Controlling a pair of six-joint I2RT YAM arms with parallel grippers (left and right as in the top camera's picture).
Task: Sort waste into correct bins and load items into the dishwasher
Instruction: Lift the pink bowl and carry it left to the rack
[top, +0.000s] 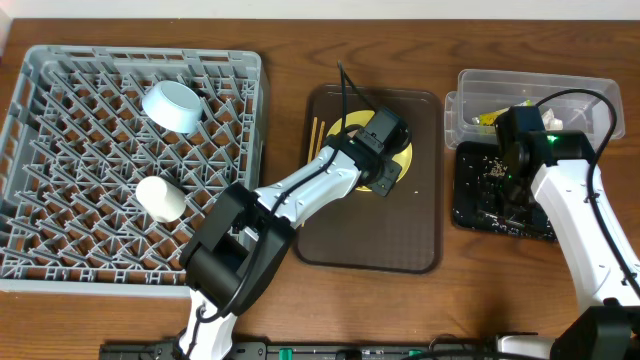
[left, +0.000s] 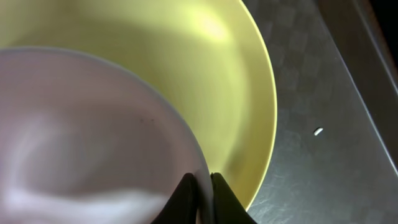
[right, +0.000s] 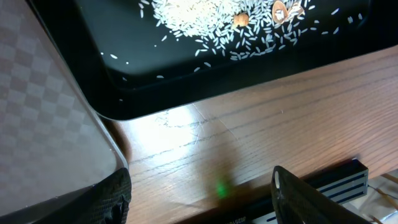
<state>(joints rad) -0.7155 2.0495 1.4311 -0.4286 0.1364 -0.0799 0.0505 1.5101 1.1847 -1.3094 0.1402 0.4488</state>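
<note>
White bowl (left: 87, 137) over yellow plate (left: 205, 74), centre serving tray (top: 370, 240); left fingers (left: 225, 200) pinch its rim. Blue bowl (top: 172, 105), cup (top: 160, 197) already in rack (top: 130, 52), left. Rice (right: 205, 18) in black tray (right: 93, 62), wrapper (top: 487, 117) in clear tub (top: 470, 85), right. Right fingers (right: 298, 199) wide, empty. Remaining: white bowl, plate, chopsticks (top: 315, 135).

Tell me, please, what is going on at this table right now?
The left gripper is pinching the rim of the white bowl, which sits on the yellow plate on the brown serving tray, near the chopsticks. The light blue bowl and small white cup already lie in the dish rack. The right gripper hangs open and empty by the black tray, which holds the rice crumbs. The snack wrapper and tissue are in the clear tub.
</note>
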